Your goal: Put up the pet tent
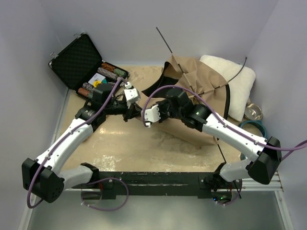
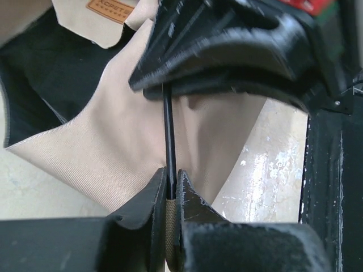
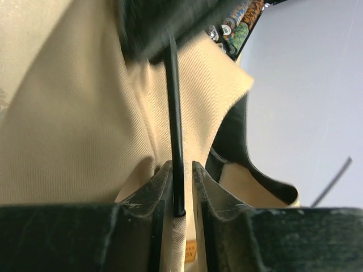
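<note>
Top view: pet tent (image 1: 192,81) lies slumped at far right of counter (image 1: 124,143), tan fabric w/ black underside showing, far edge partly over white cushion (image 1: 237,79); both arms reach in to its left edge at mid-counter; open black case (image 1: 74,57) at far left w/ colourful items inside; one thin rod (image 1: 164,39) sticks up and away from the fabric, another arcs across the cushion. Fingers too small there to judge.

Left wrist view fills that in: left tool (image 2: 170,195) is clamped on a thin black pole (image 2: 168,124), both pads pressed to it, tan fabric behind; right tool's dark body sits just beyond along the same pole.

Right wrist view: right tool (image 3: 181,187) straddles the pole but is slightly parted; pole leans on one pad, sliver of fabric visible beside the other; no firm pinch.

Writing: brown patch (image 2: 110,8), both wrist views, has stamped lettering; too blurred to read. Case contents show patterns, no legible text.
</note>
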Controlling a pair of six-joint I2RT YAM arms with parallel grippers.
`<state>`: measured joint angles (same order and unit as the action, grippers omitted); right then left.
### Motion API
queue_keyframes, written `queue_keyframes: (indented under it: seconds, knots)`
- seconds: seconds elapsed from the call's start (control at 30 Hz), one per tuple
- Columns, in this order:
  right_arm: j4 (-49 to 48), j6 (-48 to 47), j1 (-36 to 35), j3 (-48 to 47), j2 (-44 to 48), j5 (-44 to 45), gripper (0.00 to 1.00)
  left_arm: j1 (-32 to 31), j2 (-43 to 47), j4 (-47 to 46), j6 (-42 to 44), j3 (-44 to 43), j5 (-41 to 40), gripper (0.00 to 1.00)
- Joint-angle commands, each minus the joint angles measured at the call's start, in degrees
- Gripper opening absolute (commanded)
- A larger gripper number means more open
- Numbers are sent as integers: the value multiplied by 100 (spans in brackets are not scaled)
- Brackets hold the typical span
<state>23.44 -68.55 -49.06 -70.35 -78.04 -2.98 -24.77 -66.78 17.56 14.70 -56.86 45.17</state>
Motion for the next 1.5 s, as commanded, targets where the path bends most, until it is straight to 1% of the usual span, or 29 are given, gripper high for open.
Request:
queue_keyframes:
  seconds: [0.0,0.1,0.2,0.27,0.3,0.33,0.37,0.4,0.5,0.57,0.6,0.7,0.93,1.07,1.13,1.17,1.27,1.33,1.37,1.47]
  knots:
    - [-305,-61,773,126,263,114,23,87,446,247,235,175,132,0]
    - [-314,-79,1047,118,158,-114,31,104,517,336,297,202,273,0]
    - [-375,8,1100,83,52,-351,32,104,517,344,340,193,308,0]
    - [-384,70,1109,21,-35,-492,36,104,526,379,402,167,378,0]
    - [-384,105,1109,21,-71,-545,33,104,535,388,428,167,440,0]
    - [-367,105,1109,-5,-123,-580,28,104,544,380,420,158,458,0]
    - [-341,105,1109,-5,-167,-607,19,104,552,362,402,149,493,0]
    - [-332,88,1109,-14,-202,-624,0,104,561,362,393,166,528,0]
    - [-410,79,1109,21,-142,-861,0,96,483,309,358,149,581,0]
    - [-542,62,1109,91,-28,-941,0,43,307,309,306,70,599,13]
    - [-664,53,1100,135,43,-984,0,17,176,309,262,26,564,16]
    - [-727,-44,1100,144,61,-1090,0,8,-193,239,51,-184,476,20]
    - [-639,-149,1048,82,17,-1231,0,-141,-923,116,-143,-685,388,20]
    - [-648,-149,933,153,-9,-1170,0,-291,-1091,134,-81,-862,344,24]
    - [-648,-132,889,188,-18,-1152,0,-344,-1135,107,-90,-879,265,24]
    - [-683,-106,872,197,-18,-1161,0,-361,-1170,107,-90,-888,238,24]
    - [-709,-88,810,188,-36,-1152,0,-396,-1267,116,-107,-888,115,16]
    - [-736,-44,775,144,-62,-1152,0,-414,-1363,133,-125,-932,36,8]
    - [-710,-9,766,109,-97,-1152,0,-414,-1398,186,-143,-967,19,0]
    - [-447,52,784,-32,-185,-1082,0,-353,-1207,519,138,-872,-34,0]
